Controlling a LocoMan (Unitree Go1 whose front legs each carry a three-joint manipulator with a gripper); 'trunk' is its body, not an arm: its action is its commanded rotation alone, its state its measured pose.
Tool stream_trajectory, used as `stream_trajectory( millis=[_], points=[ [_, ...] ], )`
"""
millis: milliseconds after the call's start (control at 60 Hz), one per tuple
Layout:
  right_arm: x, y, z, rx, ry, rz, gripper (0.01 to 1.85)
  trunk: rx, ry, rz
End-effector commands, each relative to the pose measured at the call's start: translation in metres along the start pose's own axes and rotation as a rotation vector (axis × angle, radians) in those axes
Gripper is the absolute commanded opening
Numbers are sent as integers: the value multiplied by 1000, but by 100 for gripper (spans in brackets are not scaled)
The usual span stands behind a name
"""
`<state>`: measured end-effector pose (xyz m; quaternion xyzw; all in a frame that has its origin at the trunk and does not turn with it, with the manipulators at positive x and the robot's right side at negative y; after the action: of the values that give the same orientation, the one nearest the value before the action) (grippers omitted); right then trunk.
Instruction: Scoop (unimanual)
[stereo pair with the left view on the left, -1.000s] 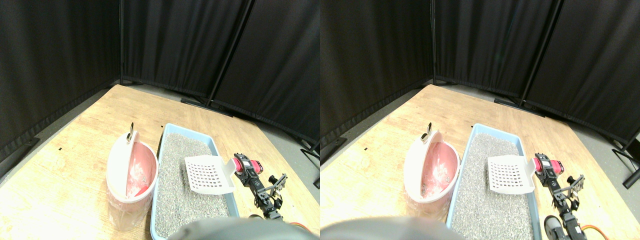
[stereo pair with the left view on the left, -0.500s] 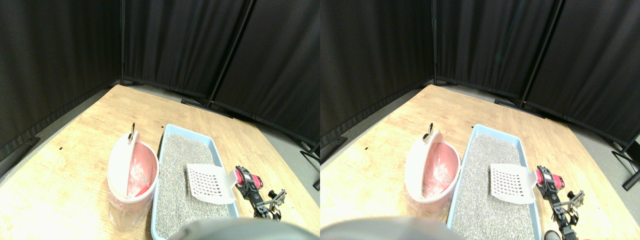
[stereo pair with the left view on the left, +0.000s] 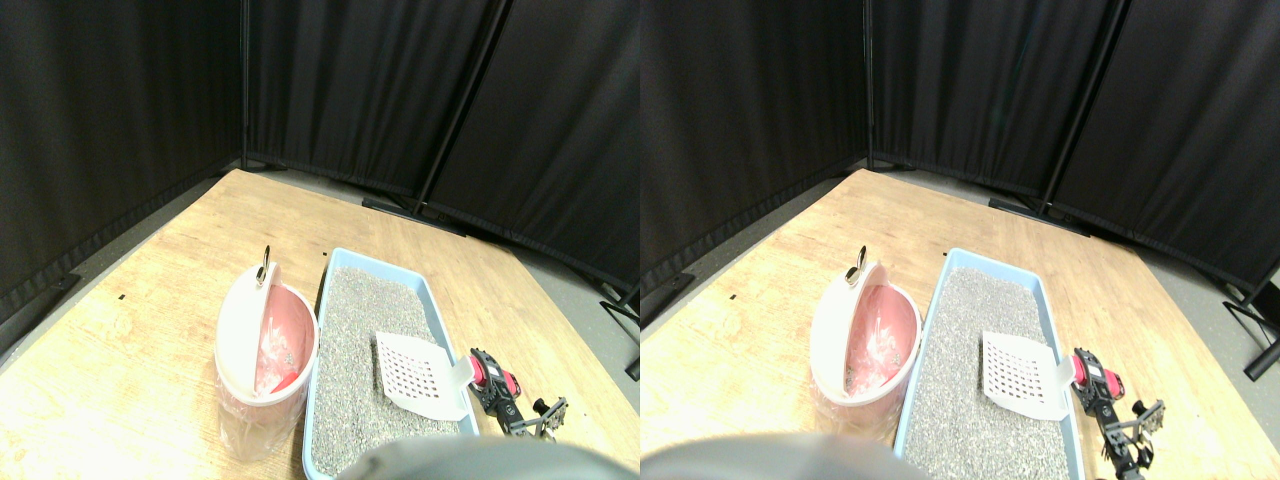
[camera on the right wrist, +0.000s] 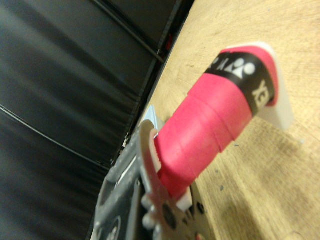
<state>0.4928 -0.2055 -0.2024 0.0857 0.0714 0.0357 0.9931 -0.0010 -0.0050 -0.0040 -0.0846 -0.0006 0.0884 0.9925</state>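
While the white slotted scoop (stereo pair with the left view on the left: 418, 373) lies low over the grey litter (stereo pair with the left view on the left: 370, 340) in the lower centre of the stereo view, its blade sits tilted just inside the right wall of the blue tray (stereo pair with the left view on the left: 438, 308). The right gripper (stereo pair with the left view on the left: 487, 376) appears clamped on the scoop's red-wrapped handle (camera on the right wrist: 212, 132), which the wrist view shows seated against the jaw frame. No waste is visible on the blade. Risks, as judged: a drive too shallow would lift only loose litter through the slots; a drive too deep could catch the tray floor or shove the tray; the pink bin (stereo pair with the left view on the left: 265, 350), at lower left and touching the tray, could be nudged or missed during transfer.
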Motion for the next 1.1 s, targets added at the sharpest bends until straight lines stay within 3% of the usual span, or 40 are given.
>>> stream_trajectory(
  millis=[17, 150, 200, 283, 450, 600, 750, 833, 917, 1100],
  points=[
    [-2, -4, -3, -21, 9, -46, 5, -14, 11, -13],
    [-7, -8, -10, -61, 92, -98, 7, -11, 13, -20],
    [-14, -8, -9, -46, 152, -135, 40, -10, 15, -20],
    [-24, -4, -4, -48, 222, -128, 88, -7, 19, -23],
    [-35, 5, 1, -32, 221, -74, 128, -4, 23, -29],
    [-38, 7, 2, -19, 185, -49, 131, 0, 29, -35],
    [-46, 12, 6, -40, 127, -37, 122, 3, 38, -41],
    [-48, 13, 9, -43, 84, -29, 113, 10, 43, -50],
    [-50, 11, 11, -78, 16, 10, 92, 19, 50, -63],
    [-56, 6, 17, -87, -14, -3, 67, 33, 62, -91]
  ],
)
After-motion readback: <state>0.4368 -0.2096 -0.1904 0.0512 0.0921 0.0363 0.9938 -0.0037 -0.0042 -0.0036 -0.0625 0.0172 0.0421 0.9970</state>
